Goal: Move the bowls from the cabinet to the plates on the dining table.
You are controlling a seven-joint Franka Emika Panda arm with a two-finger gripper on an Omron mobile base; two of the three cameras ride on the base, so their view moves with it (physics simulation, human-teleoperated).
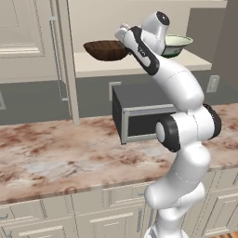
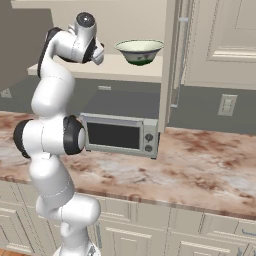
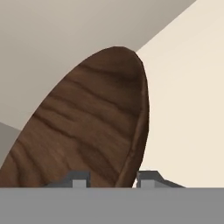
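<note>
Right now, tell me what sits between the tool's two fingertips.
The wooden bowl: in the hand view its rim runs down between the two fingertips of the tool, one tip inside the bowl, one outside.

Cream bowl [image 1: 176, 45] and door [image 1: 59, 56] flank the wooden bowl [image 1: 106, 49].

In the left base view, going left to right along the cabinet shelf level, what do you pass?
Cabinet door handle → dark-brown wooden bowl → claw at the bowl's right rim → pale cream-green bowl, partly behind the arm.
</note>
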